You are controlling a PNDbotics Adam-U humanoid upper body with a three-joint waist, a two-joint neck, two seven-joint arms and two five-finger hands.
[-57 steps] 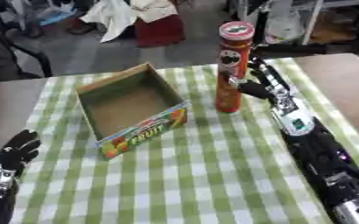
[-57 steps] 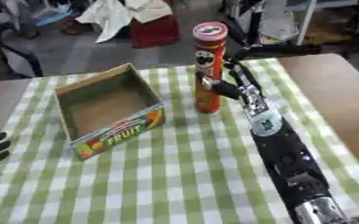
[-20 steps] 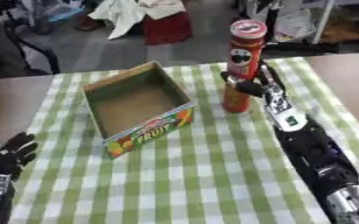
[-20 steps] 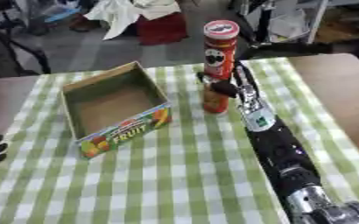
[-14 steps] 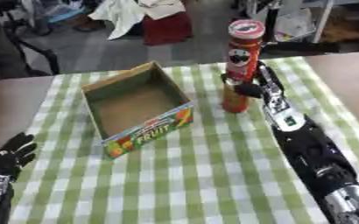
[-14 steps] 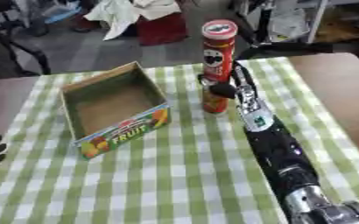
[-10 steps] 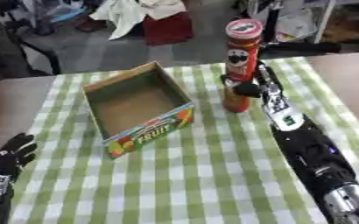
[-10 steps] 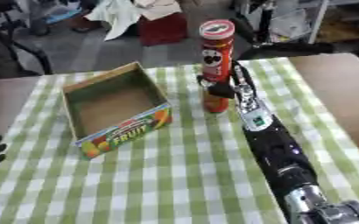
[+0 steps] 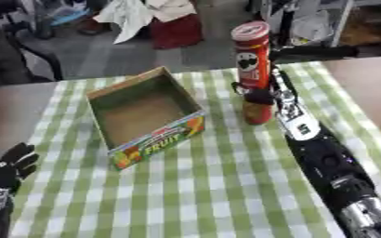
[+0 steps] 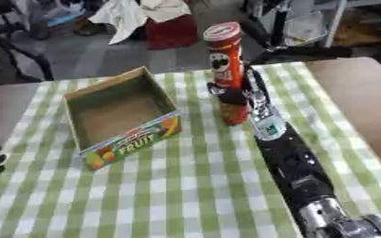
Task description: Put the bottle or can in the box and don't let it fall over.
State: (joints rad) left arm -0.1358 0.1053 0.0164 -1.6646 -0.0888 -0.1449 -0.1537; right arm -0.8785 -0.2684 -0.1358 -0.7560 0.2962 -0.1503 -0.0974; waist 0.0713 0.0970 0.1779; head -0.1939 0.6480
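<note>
The checked tablecloth [image 9: 226, 186] carries an open box [image 9: 145, 116], mouth up, ready to take the can. The tall red can [image 9: 254, 69] stands upright at the box's 3 o'clock, just beside it. The right hand [image 9: 259, 95] wraps its lower half (low, I'd guess, for steadiness). The left hand [image 9: 11, 169] idles, fingers relaxed, at 8 o'clock.

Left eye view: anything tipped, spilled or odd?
Nothing stands out. The red can stands upright on the checked cloth, the right hand curled round it; the cardboard box sits open and empty.
</note>
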